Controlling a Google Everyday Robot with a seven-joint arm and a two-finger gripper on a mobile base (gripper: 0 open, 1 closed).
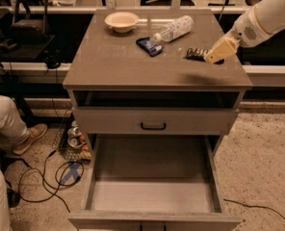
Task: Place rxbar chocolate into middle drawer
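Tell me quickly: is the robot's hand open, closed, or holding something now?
Hand: holding something. It is at the slim black-wrapped snack bar, over the grey wooden cabinet top.

No text can be read. The pale marks on the rxbar chocolate (194, 54), the white marks on the blue packet (149, 45) and the bottle (177, 28) label are all illegible. The end effector (218, 52) is at the bar's right end, on the right side of the bench (118, 69).
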